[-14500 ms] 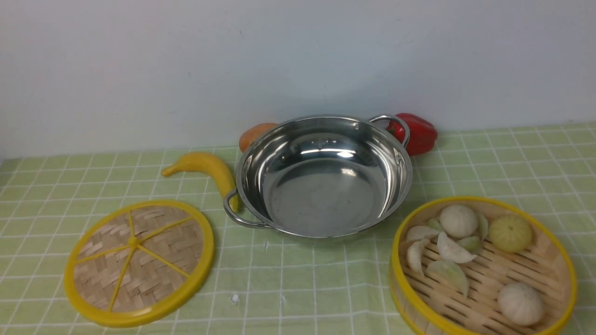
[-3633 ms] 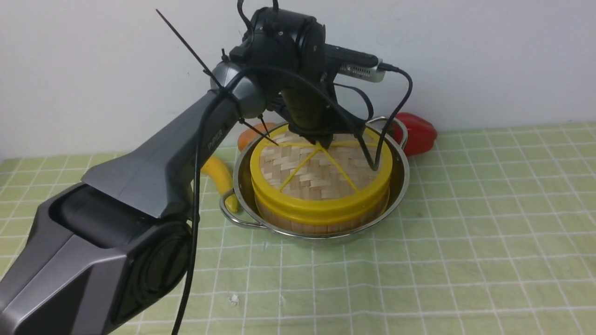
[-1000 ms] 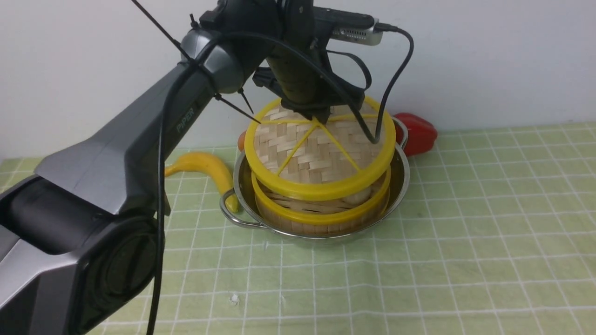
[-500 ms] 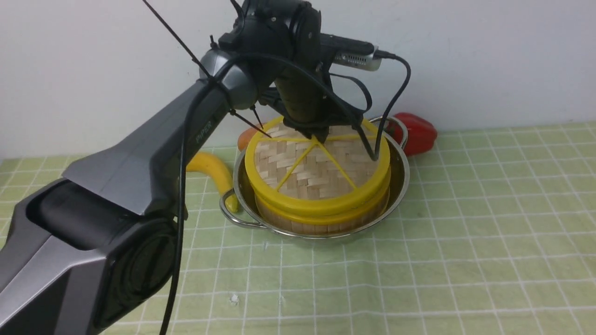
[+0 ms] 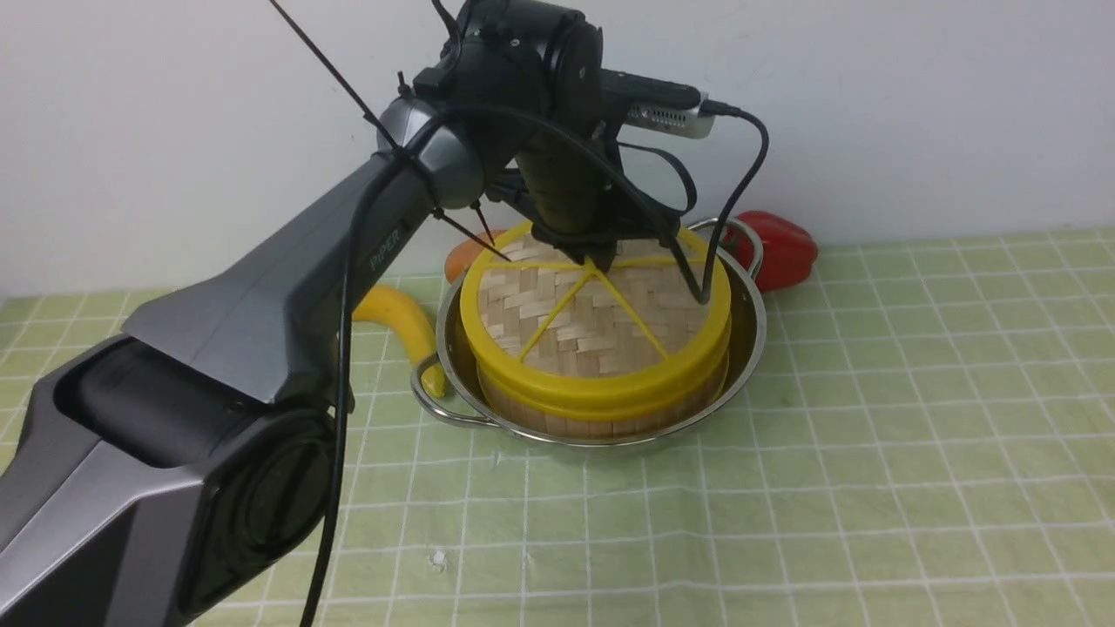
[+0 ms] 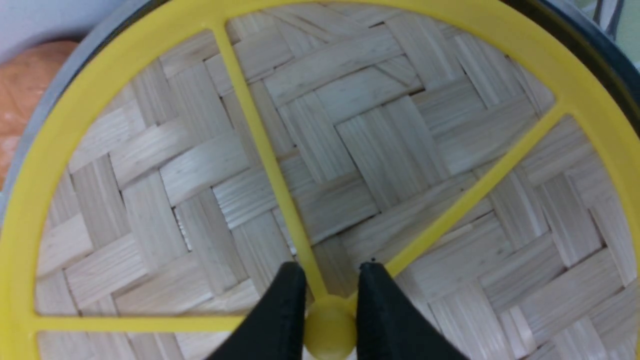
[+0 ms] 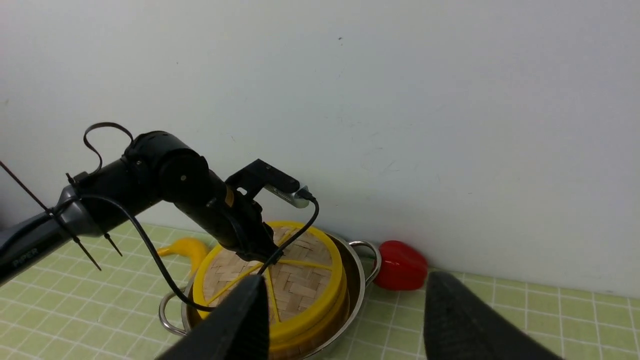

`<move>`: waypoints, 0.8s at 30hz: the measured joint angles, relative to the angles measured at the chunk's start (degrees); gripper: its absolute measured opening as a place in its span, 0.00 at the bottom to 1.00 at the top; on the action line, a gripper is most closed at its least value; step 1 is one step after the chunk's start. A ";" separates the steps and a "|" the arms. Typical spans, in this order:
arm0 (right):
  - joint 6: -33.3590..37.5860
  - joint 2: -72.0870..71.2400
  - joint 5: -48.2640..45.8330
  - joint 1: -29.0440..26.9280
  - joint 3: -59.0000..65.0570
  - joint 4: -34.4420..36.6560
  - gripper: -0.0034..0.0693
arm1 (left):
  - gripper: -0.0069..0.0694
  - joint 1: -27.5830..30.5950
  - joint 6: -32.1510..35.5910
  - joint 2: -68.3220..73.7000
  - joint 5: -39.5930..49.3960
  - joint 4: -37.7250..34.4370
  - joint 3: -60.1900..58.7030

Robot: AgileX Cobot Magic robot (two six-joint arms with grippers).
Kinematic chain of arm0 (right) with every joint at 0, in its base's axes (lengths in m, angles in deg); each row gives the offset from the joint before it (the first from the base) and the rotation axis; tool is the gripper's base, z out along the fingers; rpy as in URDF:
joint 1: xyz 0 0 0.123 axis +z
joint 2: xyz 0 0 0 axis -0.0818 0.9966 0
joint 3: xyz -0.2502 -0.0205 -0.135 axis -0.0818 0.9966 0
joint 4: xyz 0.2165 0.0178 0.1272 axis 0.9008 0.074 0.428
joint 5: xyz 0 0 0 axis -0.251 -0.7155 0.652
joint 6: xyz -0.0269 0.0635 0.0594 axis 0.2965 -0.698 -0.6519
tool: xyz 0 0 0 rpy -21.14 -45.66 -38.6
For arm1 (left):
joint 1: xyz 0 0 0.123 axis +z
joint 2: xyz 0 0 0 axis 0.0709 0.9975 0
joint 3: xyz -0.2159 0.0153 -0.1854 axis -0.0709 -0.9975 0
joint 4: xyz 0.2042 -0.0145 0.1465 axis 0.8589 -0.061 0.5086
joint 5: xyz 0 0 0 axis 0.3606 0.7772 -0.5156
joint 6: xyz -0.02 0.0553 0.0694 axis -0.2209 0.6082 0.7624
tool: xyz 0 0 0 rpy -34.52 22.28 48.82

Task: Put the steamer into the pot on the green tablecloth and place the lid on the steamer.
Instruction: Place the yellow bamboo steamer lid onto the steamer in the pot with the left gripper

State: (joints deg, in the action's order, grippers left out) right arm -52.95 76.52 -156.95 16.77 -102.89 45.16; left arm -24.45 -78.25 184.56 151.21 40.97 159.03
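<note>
The steamer (image 5: 601, 424) sits inside the steel pot (image 5: 754, 324) on the green tablecloth (image 5: 871, 453); only its bamboo wall shows, its contents are hidden. The woven lid (image 5: 597, 326) lies slightly tilted on the steamer, its yellow rim resting on the steamer's rim. My left gripper (image 5: 601, 258) reaches down from above and is shut on the lid's central yellow hub (image 6: 330, 325), with the black fingertips (image 6: 287, 292) on either side of it. My right gripper (image 7: 348, 279) stands open and empty, held back from the pot (image 7: 361, 280) and above the cloth.
A yellow banana (image 5: 402, 318) lies just left of the pot's handle. A red pepper (image 5: 787, 250) and an orange fruit (image 5: 464, 254) sit behind the pot against the white wall. My left arm spans the left half of the front view.
A second ago the lid was held raised and tilted above the steamer; my left gripper has lowered it and it now lies slightly tilted on the steamer's rim.
</note>
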 joint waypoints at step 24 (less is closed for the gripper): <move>0.00 0.00 0.00 0.00 0.00 0.52 0.62 | 0.25 0.00 1.68 1.20 -0.05 -0.15 0.00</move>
State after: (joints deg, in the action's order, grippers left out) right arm -52.95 76.52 -156.95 16.77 -102.89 45.68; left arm -24.45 -76.57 185.77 151.15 40.83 159.03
